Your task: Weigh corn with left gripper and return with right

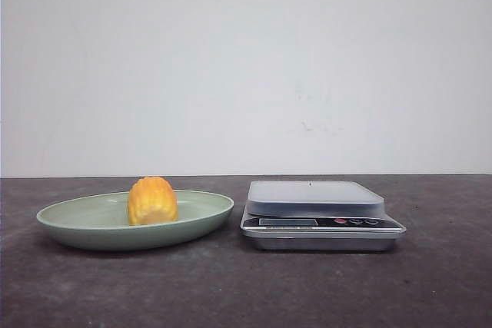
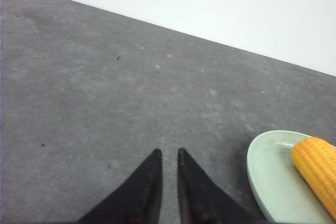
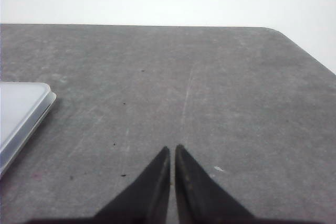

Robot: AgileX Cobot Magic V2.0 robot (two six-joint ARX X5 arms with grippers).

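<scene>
The corn (image 1: 152,200), a long yellow-orange cob, lies in the pale green oval plate (image 1: 77,224) on the left of the table. The silver kitchen scale (image 1: 319,217) sits just right of the plate with nothing on its platform. Neither gripper shows in the front view. In the left wrist view my left gripper (image 2: 169,151) hovers over bare table, its fingers a narrow gap apart and holding nothing, with the corn (image 2: 317,169) and plate (image 2: 262,177) off to one side. My right gripper (image 3: 172,148) is shut and empty over bare table, the scale's corner (image 3: 21,114) at the frame edge.
A dark grey tabletop (image 1: 246,289) runs to a white wall behind. Its rounded far corners show in both wrist views. Plate and scale nearly touch in the middle.
</scene>
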